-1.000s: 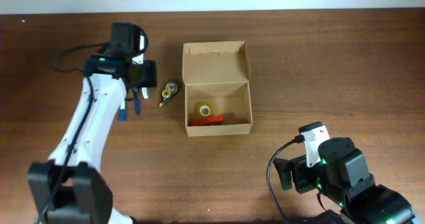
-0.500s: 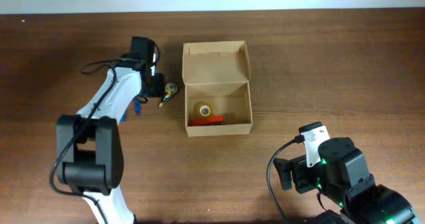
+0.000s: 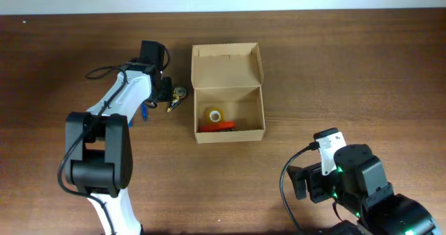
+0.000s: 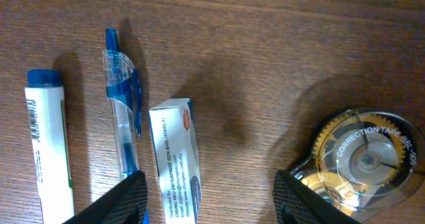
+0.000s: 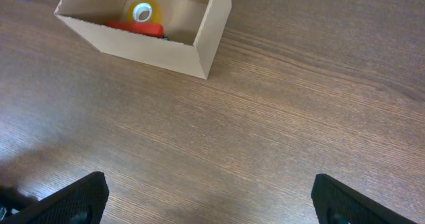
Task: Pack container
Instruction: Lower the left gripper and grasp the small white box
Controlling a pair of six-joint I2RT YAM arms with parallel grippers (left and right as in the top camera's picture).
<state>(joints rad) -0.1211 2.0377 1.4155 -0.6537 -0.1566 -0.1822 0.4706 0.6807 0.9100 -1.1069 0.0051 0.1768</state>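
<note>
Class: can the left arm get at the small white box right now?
Probably yes: the left gripper is open, the white box lies uncovered between its fingers, a pen close beside.

One container (image 3: 228, 64), one tape roll (image 3: 214, 114), one red item (image 3: 216, 126), one correction tape (image 4: 362, 159), one pen (image 4: 123, 98), one marker (image 4: 48, 144), one carton (image 4: 176, 161)

On the brown wooden table (image 4: 252, 31) lie, side by side, a white blue-capped stick (image 4: 46, 144), perhaps a marker, a clear blue pen (image 4: 123, 117) and a small white-and-blue carton (image 4: 176, 164). A correction tape dispenser (image 4: 362, 157) sits apart from them.
</note>
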